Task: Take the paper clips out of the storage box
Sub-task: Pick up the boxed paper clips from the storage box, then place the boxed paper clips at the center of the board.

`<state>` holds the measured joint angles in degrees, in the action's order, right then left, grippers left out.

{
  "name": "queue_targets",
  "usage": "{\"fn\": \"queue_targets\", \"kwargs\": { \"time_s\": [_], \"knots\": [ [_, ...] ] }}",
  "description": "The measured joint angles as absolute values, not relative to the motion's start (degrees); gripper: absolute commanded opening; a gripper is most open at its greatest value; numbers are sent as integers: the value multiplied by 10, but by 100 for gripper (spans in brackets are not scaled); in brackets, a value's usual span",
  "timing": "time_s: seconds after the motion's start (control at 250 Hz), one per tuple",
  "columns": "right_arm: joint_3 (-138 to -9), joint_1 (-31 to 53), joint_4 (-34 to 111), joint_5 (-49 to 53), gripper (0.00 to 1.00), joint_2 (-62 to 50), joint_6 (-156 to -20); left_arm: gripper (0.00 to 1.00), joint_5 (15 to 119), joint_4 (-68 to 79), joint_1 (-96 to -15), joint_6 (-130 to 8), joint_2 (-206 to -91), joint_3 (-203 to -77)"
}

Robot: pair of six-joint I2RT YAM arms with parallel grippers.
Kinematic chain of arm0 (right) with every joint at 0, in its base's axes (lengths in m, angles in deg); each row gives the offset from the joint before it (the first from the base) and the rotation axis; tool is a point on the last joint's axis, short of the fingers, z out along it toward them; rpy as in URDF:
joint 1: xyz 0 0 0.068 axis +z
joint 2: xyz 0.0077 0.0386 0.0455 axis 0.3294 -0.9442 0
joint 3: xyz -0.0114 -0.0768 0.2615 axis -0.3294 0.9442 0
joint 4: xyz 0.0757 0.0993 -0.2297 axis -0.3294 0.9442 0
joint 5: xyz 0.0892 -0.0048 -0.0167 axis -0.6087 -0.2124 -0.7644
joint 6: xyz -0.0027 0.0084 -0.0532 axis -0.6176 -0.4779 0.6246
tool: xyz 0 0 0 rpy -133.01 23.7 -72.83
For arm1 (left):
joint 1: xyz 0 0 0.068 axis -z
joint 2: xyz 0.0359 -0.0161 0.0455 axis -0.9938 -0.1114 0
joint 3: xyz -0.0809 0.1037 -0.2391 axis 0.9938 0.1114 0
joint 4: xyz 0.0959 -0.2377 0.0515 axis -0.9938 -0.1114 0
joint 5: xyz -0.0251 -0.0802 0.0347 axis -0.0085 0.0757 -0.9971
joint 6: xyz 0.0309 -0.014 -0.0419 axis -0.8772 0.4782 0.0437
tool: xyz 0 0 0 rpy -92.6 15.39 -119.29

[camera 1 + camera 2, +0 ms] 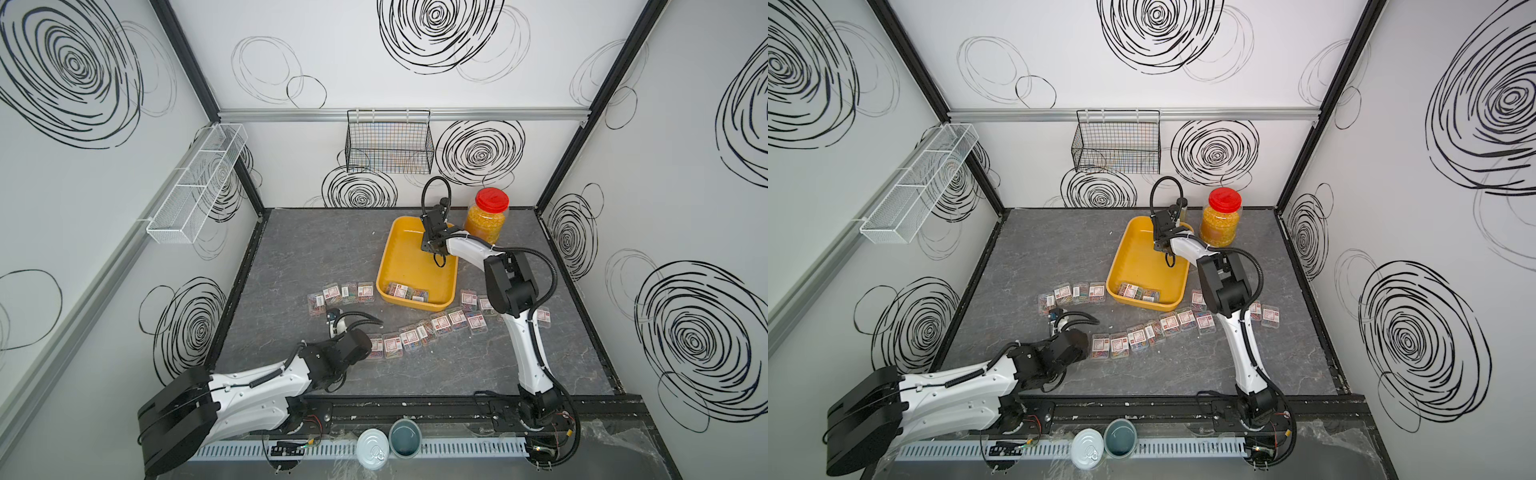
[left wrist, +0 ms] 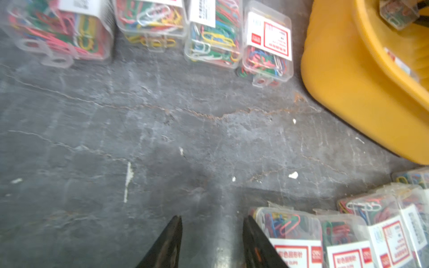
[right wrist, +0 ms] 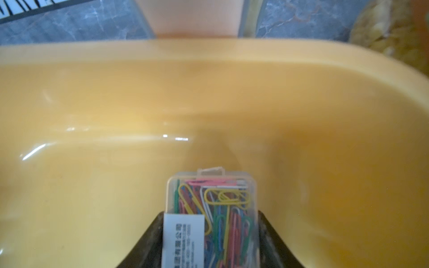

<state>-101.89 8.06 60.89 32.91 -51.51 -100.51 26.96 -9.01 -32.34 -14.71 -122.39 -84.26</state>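
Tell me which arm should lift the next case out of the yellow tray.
Right. The right tool sits inside the storage box with a case between its jaws; the left tool hangs open over bare table outside it.

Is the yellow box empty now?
Not empty. A few paper clip cases lie at the near end of the yellow storage box, and the right gripper pinches another paper clip case inside it.
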Motion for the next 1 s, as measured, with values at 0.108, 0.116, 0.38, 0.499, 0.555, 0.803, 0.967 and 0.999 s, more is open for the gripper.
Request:
{"fn": "queue_targets", "kwargs": {
  "time_s": [0.108, 0.116, 0.38, 0.499, 0.555, 0.803, 0.967, 0.999],
  "knots": [
    [-971, 96, 607, 326, 45, -451, -995, 50, 272, -115, -375, -167, -1180, -843],
    [-965, 97, 607, 327, 45, -443, -994, 50, 273, -116, -379, -169, -1176, -843],
    [-786, 167, 568, 363, 46, -186, -992, 51, 331, -160, -586, -287, -1085, -866],
    [-693, 247, 537, 392, 45, -88, -1020, 50, 364, -163, -695, -339, -1083, -888],
    [-661, 293, 528, 400, 45, -64, -1035, 49, 382, -159, -738, -354, -1087, -890],
    [-621, 446, 513, 430, 45, -61, -1111, 52, 399, -162, -832, -383, -1064, -864],
    [-621, 506, 473, 441, 45, -92, -1156, 54, 413, -164, -842, -384, -968, -830],
    [-624, 517, 467, 441, 45, -107, -1163, 54, 418, -164, -842, -384, -952, -826]
  ]
}}
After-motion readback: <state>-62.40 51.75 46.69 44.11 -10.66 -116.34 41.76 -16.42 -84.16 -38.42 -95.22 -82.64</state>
